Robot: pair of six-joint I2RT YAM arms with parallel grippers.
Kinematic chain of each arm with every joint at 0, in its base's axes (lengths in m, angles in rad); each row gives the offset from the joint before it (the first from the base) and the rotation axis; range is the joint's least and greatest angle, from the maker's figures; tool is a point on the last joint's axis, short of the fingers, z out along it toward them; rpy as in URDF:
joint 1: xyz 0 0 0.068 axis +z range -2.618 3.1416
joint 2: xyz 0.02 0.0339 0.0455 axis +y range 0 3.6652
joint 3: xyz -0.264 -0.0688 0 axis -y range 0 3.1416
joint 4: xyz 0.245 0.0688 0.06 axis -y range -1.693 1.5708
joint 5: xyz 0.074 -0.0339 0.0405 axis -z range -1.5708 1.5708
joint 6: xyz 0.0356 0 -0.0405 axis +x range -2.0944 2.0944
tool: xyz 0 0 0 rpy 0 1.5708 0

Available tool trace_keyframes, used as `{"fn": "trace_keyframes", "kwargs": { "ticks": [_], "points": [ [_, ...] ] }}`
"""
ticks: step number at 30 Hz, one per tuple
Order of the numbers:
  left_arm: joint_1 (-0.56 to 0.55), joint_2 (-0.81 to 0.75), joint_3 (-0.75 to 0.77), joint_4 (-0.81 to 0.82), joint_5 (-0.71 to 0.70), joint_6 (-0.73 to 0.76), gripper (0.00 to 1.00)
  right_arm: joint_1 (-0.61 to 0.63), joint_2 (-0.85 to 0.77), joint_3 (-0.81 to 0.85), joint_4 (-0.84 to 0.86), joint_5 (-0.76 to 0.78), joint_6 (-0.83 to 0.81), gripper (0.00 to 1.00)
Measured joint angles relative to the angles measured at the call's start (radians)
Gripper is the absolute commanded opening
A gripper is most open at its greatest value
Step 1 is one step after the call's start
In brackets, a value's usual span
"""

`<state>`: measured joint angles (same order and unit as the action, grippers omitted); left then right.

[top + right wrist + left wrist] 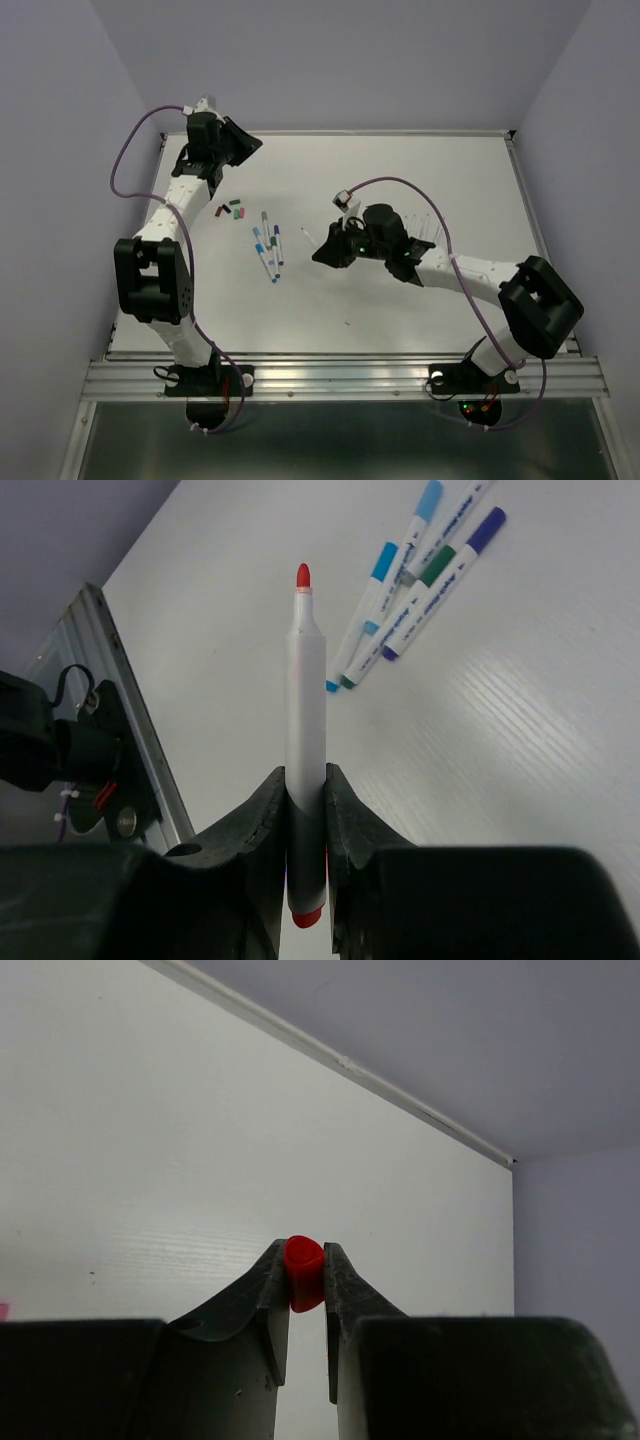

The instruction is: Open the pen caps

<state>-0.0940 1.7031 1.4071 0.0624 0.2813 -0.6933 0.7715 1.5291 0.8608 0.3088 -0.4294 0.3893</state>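
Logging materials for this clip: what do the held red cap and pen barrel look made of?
The red cap: probably plastic, smooth and evenly coloured with a soft sheen. The pen barrel: probably plastic too, with a smooth, uniform white-grey surface.

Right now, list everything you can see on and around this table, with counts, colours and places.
red cap: one, red, pinched in the left pincer
uncapped pen: one, white-grey barrel with a red tip, held in the right pincer
capped pens: at least five, with light blue, green and purple caps, lying together left of centre
loose caps: a few, dark red and green, just beyond the capped pens
table: one, white, under everything
left pincer: one, black, shut on the red cap, near the far left corner
right pincer: one, black, shut on the uncapped pen, mid-table
left arm and right arm: two, white and black, bases at the near edge
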Motion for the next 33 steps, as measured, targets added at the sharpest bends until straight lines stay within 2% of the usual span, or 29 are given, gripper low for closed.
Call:
{"fn": "trace_keyframes", "kwargs": {
  "ticks": [7, 13, 17, 27, 33],
  "points": [
    [0.006, -0.036, -0.042, -0.104, -0.117, 0.059, 0.05, -0.035, -0.001, 0.027, -0.127, 0.204, 0.02, 0.01],
    [0.066, -0.051, -0.179, -0.182, -0.251, 0.098, 0.05, -0.138, 0.012, 0.039, -0.219, 0.341, 0.034, 0.01],
    [0.101, -0.039, -0.242, -0.214, -0.285, 0.11, 0.06, -0.151, 0.027, 0.06, -0.262, 0.412, 0.026, 0.01],
    [0.128, 0.063, -0.253, -0.212, -0.287, 0.114, 0.31, -0.183, 0.082, 0.085, -0.303, 0.461, 0.018, 0.01],
    [0.128, 0.07, -0.253, -0.209, -0.286, 0.117, 0.38, -0.195, 0.099, 0.085, -0.314, 0.463, 0.018, 0.01]
  ]
}}
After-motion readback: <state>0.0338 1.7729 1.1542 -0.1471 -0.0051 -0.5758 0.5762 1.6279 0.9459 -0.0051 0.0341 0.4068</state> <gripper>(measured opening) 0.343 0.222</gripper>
